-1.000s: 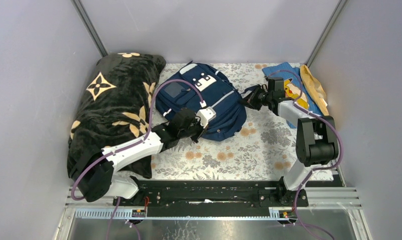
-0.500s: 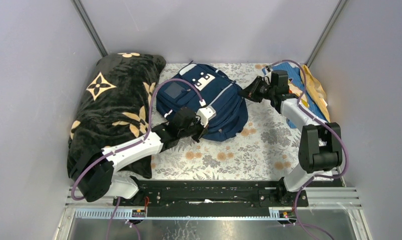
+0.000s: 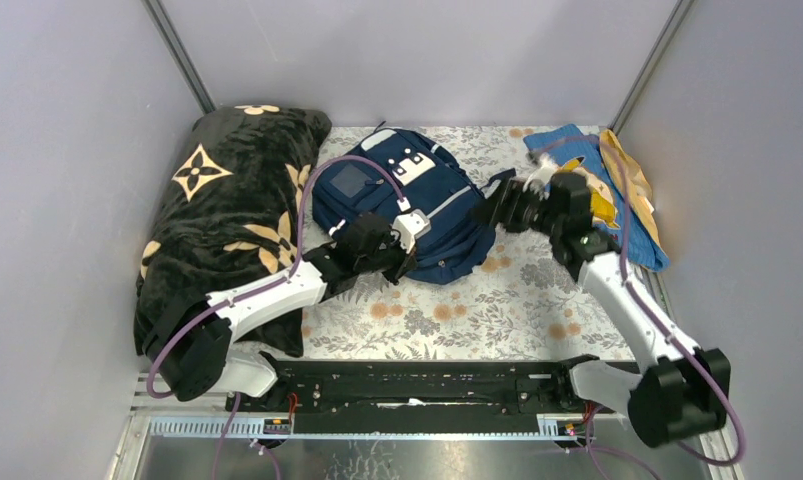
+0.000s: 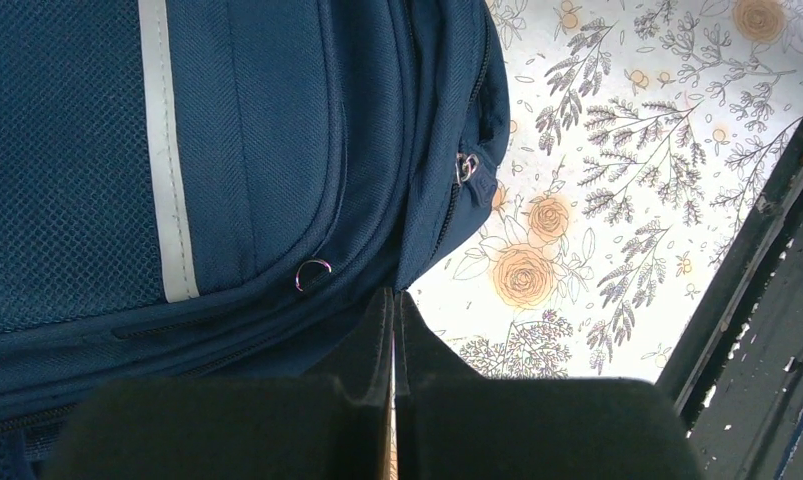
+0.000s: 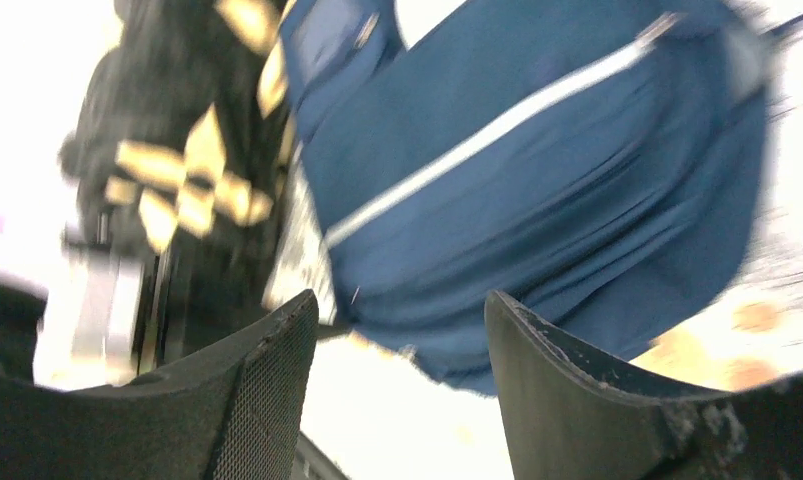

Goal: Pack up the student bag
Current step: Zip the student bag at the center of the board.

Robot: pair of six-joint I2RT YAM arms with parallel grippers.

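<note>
The student bag (image 3: 417, 195), a navy blue backpack with a pale stripe and a white patch, lies flat at the middle back of the floral table cover. My left gripper (image 3: 403, 266) rests at its near edge. In the left wrist view that gripper (image 4: 394, 294) is shut, its tips touching the bag's lower seam (image 4: 247, 150); whether fabric is pinched between them is hidden. My right gripper (image 3: 495, 208) hangs open at the bag's right side. The blurred right wrist view shows its fingers (image 5: 402, 310) spread apart, empty, with the bag (image 5: 537, 200) beyond them.
A black blanket with tan flower motifs (image 3: 227, 210) is bunched along the left wall. A light-blue cloth with a yellow figure (image 3: 589, 175) and a tan item (image 3: 632, 175) lie at the back right corner. Grey walls close in three sides.
The right gripper has opened and let go of the bag's right side. Its arm has lifted it, the elbow swinging toward the near right. The bag shifted slightly. The left arm stayed put.
</note>
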